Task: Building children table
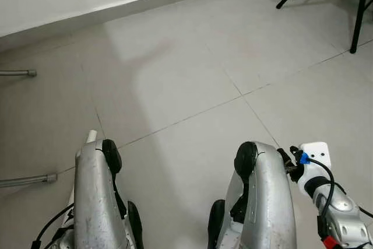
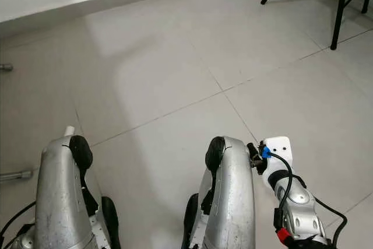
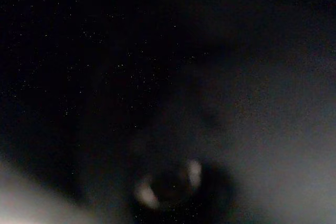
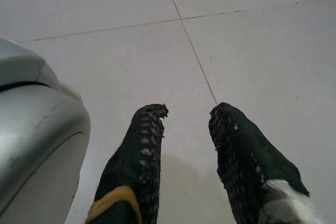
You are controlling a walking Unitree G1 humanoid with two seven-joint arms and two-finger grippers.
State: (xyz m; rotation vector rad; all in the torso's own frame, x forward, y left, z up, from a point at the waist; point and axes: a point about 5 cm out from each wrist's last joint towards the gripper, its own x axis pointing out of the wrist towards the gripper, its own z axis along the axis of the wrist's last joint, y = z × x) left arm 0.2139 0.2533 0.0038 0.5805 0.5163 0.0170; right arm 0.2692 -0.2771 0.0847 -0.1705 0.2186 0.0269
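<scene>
Our right gripper (image 4: 186, 116) hangs low beside our right leg with its 2 black fingers (image 4: 139, 145) spread apart and nothing between them, pointing down at bare floor (image 1: 192, 68). Of our left gripper we cannot tell the state: its wrist view is nearly black, with only 2 faint pale blurs.

Of the children's table we can find no part that we could name with confidence. Off to the left of our left arm, 2 grey metal rods (image 1: 26, 179) lie flat on the floor, long axes running sideways, each ending in a small cap; whether they are table legs we cannot say. If they are, our left arm is the nearer one, and the right gripper lies well apart from them, across both legs.

The right fingers have a rough, pebbled rubber surface, 1 with a yellow band near its base. Our legs (image 1: 265, 202) are brushed silver shells with black joints. The floor is smooth pale grey tile with thin dark joints, 1 joint running straight ahead of the right gripper. Further out, a skirting strip meets a white wall, and black stand legs (image 1: 358, 13) rest on the tile far beyond our right side.
</scene>
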